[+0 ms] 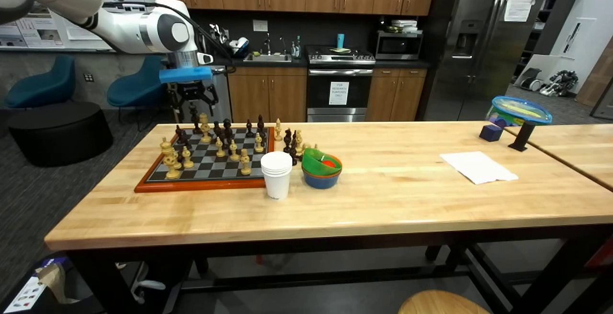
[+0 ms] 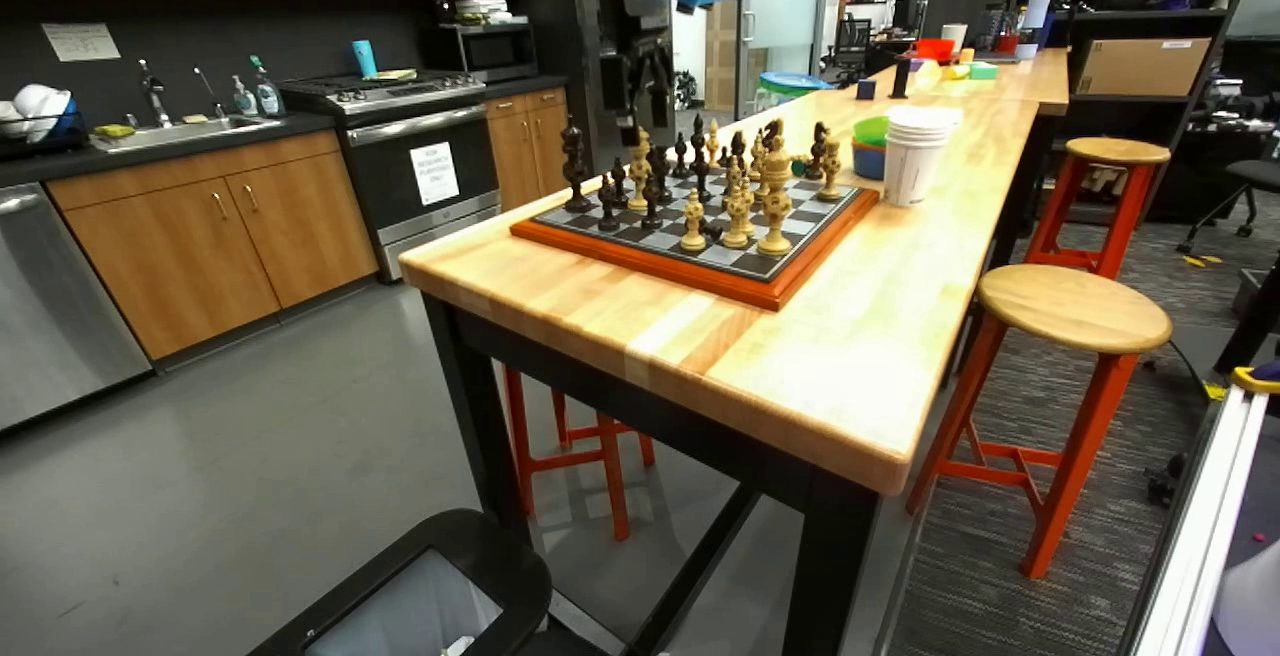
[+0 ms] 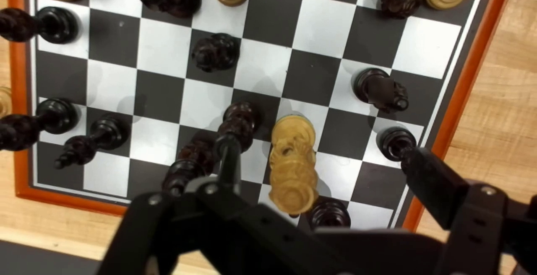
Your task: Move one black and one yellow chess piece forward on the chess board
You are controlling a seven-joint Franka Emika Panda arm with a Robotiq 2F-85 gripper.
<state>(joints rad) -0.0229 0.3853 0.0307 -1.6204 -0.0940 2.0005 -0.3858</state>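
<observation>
The chess board (image 1: 201,186) lies at one end of the wooden table, with several black and yellow pieces standing on it. It also shows in an exterior view (image 2: 660,271) and in the wrist view (image 3: 75,201). My gripper (image 3: 321,149) is open and empty above the board, fingers wide apart. A tall yellow piece (image 3: 293,162) stands between the fingers in the wrist view, nearer the left one. A black piece (image 3: 394,143) is partly hidden by the right fingertip, and another black piece (image 3: 239,122) by the left. In both exterior views the gripper (image 1: 195,106) (image 2: 642,121) hangs over the board's far part.
A stack of white cups (image 1: 276,180) stands against the board's corner. Colored bowls (image 1: 322,181) sit beside it. Several loose pieces, one a yellow piece (image 1: 278,130), stand off the board. White paper (image 1: 479,168), a purple block (image 1: 491,133) and a black stand (image 1: 523,137) are farther along.
</observation>
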